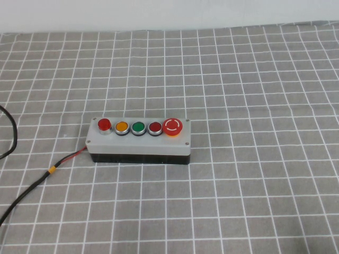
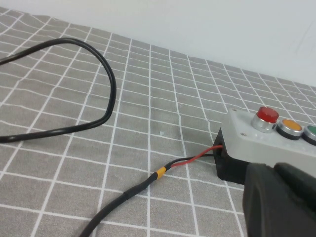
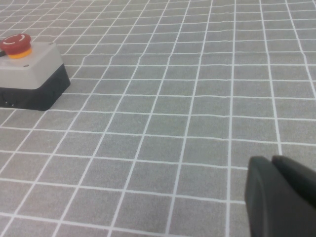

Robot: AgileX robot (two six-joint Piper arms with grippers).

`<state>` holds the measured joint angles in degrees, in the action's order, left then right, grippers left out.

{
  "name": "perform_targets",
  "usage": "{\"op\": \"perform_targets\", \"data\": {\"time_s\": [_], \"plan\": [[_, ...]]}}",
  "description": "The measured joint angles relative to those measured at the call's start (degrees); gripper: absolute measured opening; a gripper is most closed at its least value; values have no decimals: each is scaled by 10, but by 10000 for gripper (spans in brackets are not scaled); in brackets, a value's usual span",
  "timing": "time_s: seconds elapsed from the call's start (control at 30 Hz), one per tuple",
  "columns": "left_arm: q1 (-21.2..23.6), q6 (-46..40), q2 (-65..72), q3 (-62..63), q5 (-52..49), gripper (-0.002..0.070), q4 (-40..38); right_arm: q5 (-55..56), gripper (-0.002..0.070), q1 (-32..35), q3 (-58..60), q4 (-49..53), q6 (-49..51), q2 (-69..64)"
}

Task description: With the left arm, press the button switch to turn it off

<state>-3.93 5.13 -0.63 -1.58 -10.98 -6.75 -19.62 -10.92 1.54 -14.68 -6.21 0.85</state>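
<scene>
The button switch box (image 1: pixel 139 142) has a grey top and a black base and lies in the middle of the checked cloth. Along its top stand a raised red button (image 1: pixel 104 125), a yellow one (image 1: pixel 122 127), a green one (image 1: pixel 138 127), a red one (image 1: pixel 154 127) and a large red mushroom button (image 1: pixel 172 126). Neither gripper shows in the high view. In the left wrist view my left gripper (image 2: pixel 273 170) is shut and empty, well short of the box's (image 2: pixel 266 145) red-button end (image 2: pixel 267 114). My right gripper (image 3: pixel 271 160) is shut and empty, well away from the box (image 3: pixel 29 79).
A black cable (image 1: pixel 32 188) with red wires and a yellow band runs from the box's left end to the front left edge. Another black cable loop (image 2: pixel 106 74) lies on the cloth to the left. A white wall stands behind the table.
</scene>
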Motion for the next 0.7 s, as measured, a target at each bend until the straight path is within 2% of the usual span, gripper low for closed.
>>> {"op": "perform_targets", "data": {"time_s": [0.13,0.4,0.7], "plan": [[0,0,0,0,-6,-4,7,0,-16,0,0,0,0,0],[0,0,0,0,-107,-4,123,0,-16,0,0,0,0,0],[1,0,0,0,-111,-4,136,0,-16,0,0,0,0,0]]}}
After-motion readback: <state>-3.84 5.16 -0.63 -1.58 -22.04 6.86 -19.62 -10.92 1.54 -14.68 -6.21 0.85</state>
